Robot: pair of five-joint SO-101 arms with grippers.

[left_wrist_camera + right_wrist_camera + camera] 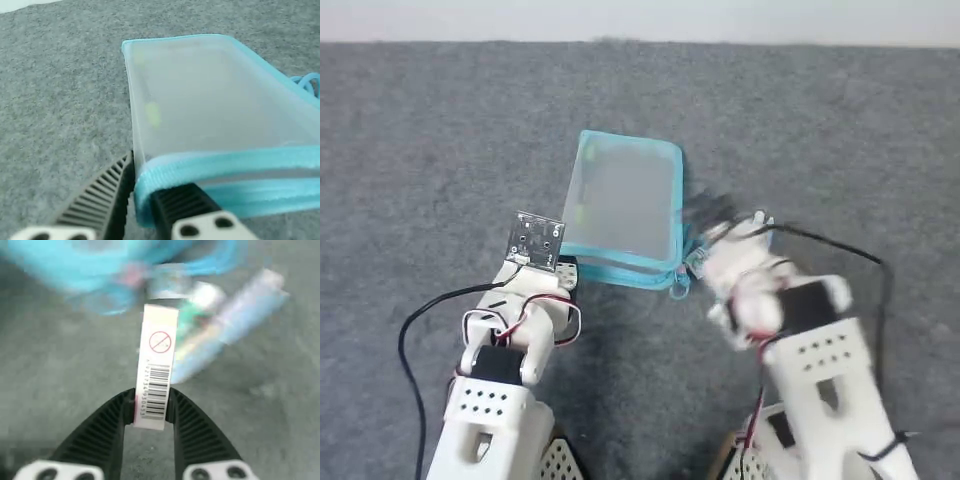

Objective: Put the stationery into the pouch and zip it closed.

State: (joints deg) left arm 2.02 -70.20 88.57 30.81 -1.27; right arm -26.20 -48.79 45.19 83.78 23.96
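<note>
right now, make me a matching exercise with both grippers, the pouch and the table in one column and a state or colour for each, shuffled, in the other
1. left gripper
2. right gripper
3. pouch
4. table

A. grey, felt-like
B. clamped on the pouch's corner
C. clear with teal edging
D. holding a white barcoded item

Pairs: 1-B, 2-D, 3-C, 4-A

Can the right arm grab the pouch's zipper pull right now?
Probably not yet. The zipper pull lies close beside the right gripper at the pouch corner, but its fingers are shut on a white barcoded piece, so they aren't free to take it.
</note>
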